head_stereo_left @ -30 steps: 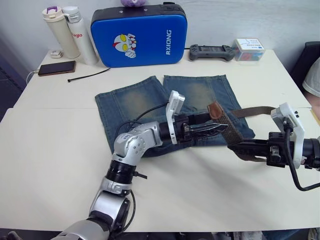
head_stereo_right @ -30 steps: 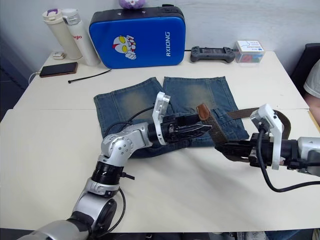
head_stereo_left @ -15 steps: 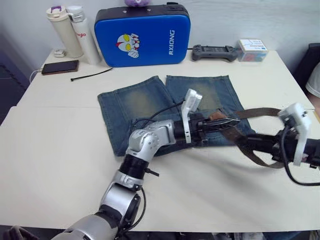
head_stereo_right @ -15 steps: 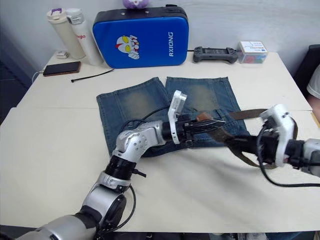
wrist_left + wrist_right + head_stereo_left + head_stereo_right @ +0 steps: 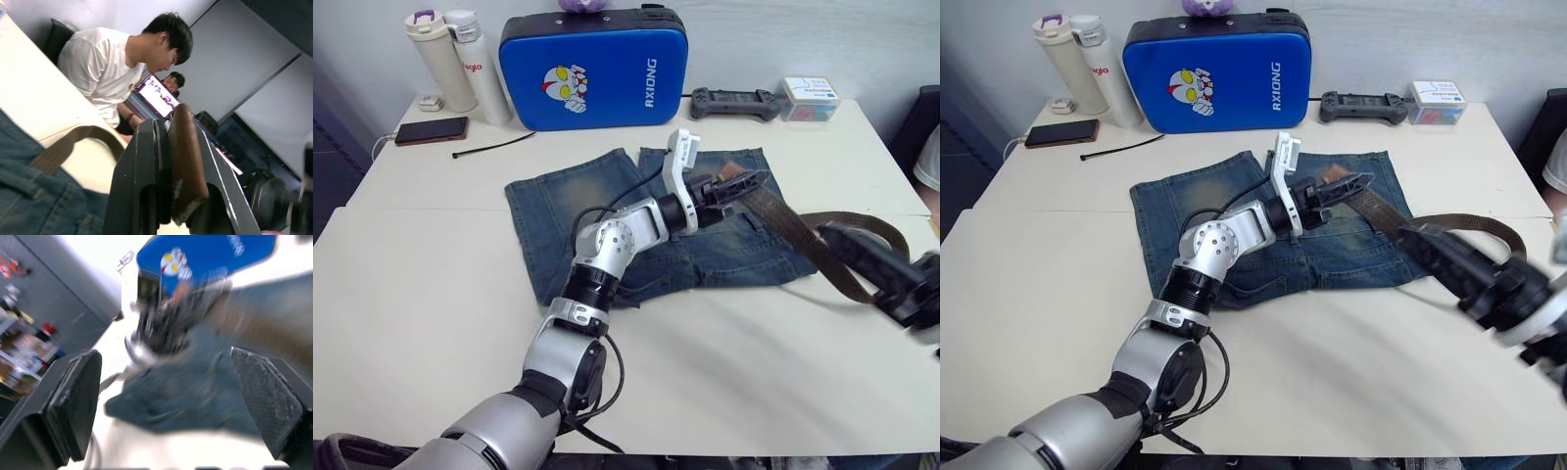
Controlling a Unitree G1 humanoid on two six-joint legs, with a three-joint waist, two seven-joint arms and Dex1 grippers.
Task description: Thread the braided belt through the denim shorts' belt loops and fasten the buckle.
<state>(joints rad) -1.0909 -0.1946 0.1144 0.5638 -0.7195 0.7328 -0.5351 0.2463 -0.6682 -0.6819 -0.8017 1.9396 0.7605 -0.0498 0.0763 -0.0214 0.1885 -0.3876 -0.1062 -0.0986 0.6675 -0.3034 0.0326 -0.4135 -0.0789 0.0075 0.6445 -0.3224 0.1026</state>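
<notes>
We are still near the start, we think. The braided belt [image 5: 803, 235] is not in any of the belt loops that we can see — it hangs in the air over the denim shorts [image 5: 607, 220] and curves off past their side edge onto the table [image 5: 431, 294]. The shorts lie flat on the table, in front of the blue case [image 5: 587, 69]. The buckle is too hard to pick out, so nothing looks fastened. All the threading and the buckling are left to do.

Our left gripper [image 5: 744, 184] reaches out over the top of the shorts, lifted well off the cloth. Its two black fingers [image 5: 146, 166] pinch the tan leather end of the belt tight between them (the wrist view shows this best).

Our right gripper [image 5: 1479, 279] sits off to the side of the shorts, near the belt's loop on the table. Its fingers [image 5: 73, 401] are spread wide apart — with nothing between them.
</notes>
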